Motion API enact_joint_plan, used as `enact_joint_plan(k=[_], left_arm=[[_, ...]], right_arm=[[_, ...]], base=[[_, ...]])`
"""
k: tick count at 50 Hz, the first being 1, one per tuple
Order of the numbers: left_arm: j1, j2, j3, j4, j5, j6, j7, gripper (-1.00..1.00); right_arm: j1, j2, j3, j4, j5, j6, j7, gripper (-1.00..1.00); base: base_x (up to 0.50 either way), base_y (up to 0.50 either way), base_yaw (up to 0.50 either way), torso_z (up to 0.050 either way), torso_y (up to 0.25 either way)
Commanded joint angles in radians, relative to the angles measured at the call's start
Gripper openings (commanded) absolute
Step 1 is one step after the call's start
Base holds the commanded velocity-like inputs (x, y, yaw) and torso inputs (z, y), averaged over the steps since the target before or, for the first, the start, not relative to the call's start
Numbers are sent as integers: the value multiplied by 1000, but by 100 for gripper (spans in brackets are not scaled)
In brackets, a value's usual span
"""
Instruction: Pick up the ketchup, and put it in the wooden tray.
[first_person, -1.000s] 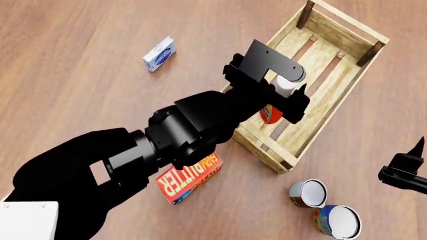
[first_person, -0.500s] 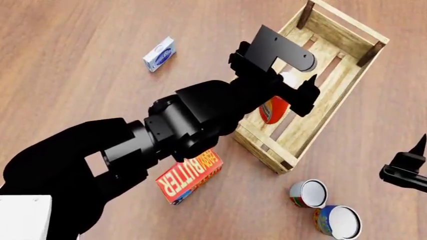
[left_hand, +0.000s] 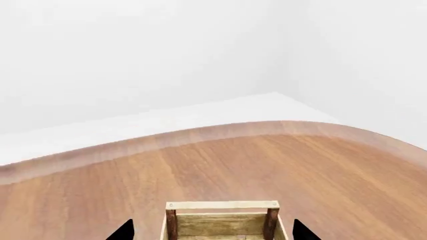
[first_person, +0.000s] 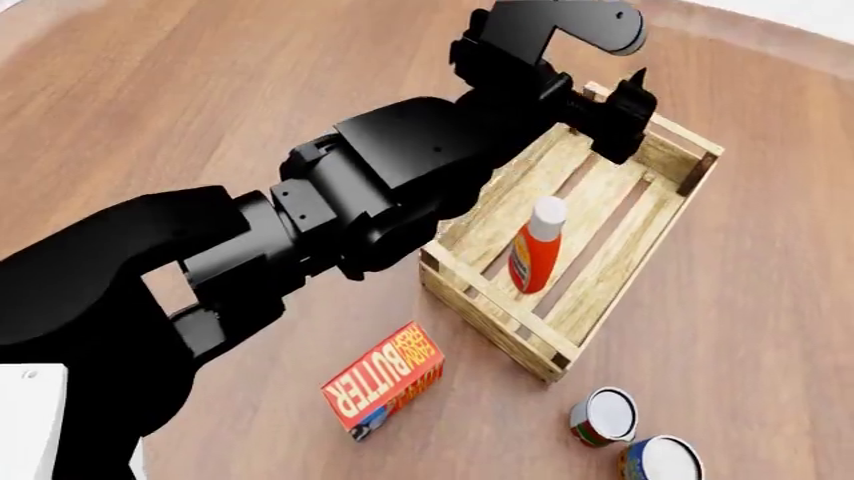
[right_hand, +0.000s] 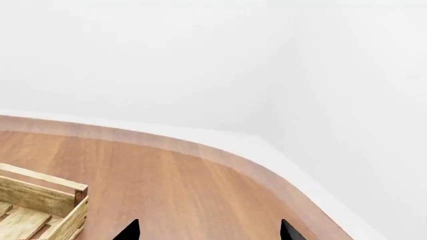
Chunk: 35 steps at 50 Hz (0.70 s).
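The ketchup (first_person: 537, 246), an orange-red bottle with a white cap, stands upright and free inside the wooden tray (first_person: 489, 291). My left gripper (first_person: 554, 85) is open and empty, raised above the tray's far end, well clear of the bottle. In the left wrist view the open left gripper (left_hand: 212, 232) shows only its two black tips, with the tray's end rail (left_hand: 223, 205) between them. My right gripper (right_hand: 209, 231) is open and empty over bare table, with a corner of the tray (right_hand: 41, 188) to one side. The right gripper is out of the head view.
A red butter box (first_person: 384, 378) lies on the table near the tray's near corner. Two tin cans (first_person: 603, 415) (first_person: 663, 462) stand at the front right. The table's curved edge (first_person: 801, 22) runs past the tray's far side, with white floor beyond.
My left gripper has let go of the ketchup and risen away from it. The bottle now stands alone in the tray. The head view has shifted; the right gripper left it.
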Motion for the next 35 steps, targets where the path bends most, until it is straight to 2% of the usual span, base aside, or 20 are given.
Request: enact_joint_plan(k=[1, 2, 3, 6, 11, 12, 13, 14, 15, 17, 19, 20, 28, 35], left_arm=[[-22, 0, 0, -97, -30, 59, -3, 100], [-17, -1, -2, -109, -32, 60, 3, 100], [-5, -46, -2, -50, -30, 69, -24, 100], [41, -227, 9, 187, 0, 110, -154, 100], [141, -484, 28, 489, 38, 172, -328, 100], [159, -525, 31, 534, 37, 178, -351, 100], [178, -564, 34, 572, 55, 196, -385, 100], [195, -596, 37, 601, 77, 214, -417, 100], [217, -638, 41, 641, 101, 234, -463, 100], [257, -706, 41, 706, 103, 261, -518, 100], [291, -757, 45, 758, 125, 288, -567, 100], [312, -787, 50, 790, 145, 303, -599, 100], [443, -952, 53, 926, 194, 415, -762, 100], [542, -996, 55, 919, 239, 505, -847, 100]], right_arm=[[-139, 121, 4, -27, 121, -165, 74, 100], [-139, 118, 3, -25, 123, -177, 62, 100], [-141, 116, 1, -22, 125, -191, 44, 100], [-147, 115, -6, -14, 125, -224, -7, 100], [-154, 112, -19, 0, 118, -281, -96, 100], [-70, 193, -138, 12, 130, -229, -86, 100], [-46, 218, -203, 6, 128, -216, -102, 100], [-122, 191, -178, -21, 112, -245, -159, 100], [28, 250, -328, 28, 98, -138, -91, 100], [328, 186, -628, 184, 22, 21, -76, 100], [628, 104, -905, 316, -59, 19, -121, 100], [767, 78, -936, 352, -88, -11, -143, 100], [717, 43, -981, 364, -169, -167, -205, 100], [680, 11, -1009, 427, -192, -245, -245, 100]], base=[[0, 0, 0, -16, 250], [0, 0, 0, -16, 250], [0, 0, 0, -16, 250], [0, 0, 0, -16, 250], [0, 0, 0, -17, 250], [0, 0, 0, -16, 250], [0, 0, 0, -17, 246], [0, 0, 0, -16, 229], [0, 0, 0, -16, 225], [0, 0, 0, -16, 221], [0, 0, 0, -16, 218], [0, 0, 0, -16, 217], [0, 0, 0, -17, 215], [0, 0, 0, -16, 208]])
